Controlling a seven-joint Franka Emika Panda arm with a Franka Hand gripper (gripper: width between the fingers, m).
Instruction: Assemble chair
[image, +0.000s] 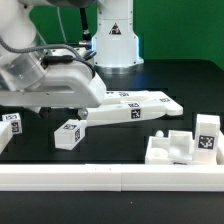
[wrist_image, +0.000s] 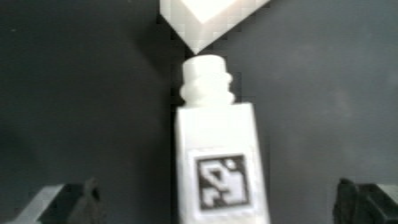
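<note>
While both views show seat frame (image: 172, 152), wrist shows gripper (wrist_image: 217, 203) astride bar (wrist_image: 215, 140).

Bright even light from above, white seat frame (image: 180, 150) nearly washed out against the matte black table (image: 110, 142), faint soft shadows under it, exterior view coarse and grainy, near arm (image: 50, 80) blurred, wrist view soft, tag (wrist_image: 221, 181) on the pegged bar (wrist_image: 215, 125) smeared

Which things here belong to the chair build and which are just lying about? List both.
Chair parts:
- seat frame
- pegged bar with a tag
- small tagged piece at the exterior view's left edge

Just lying about:
- marker board
- long plain white rail
</note>
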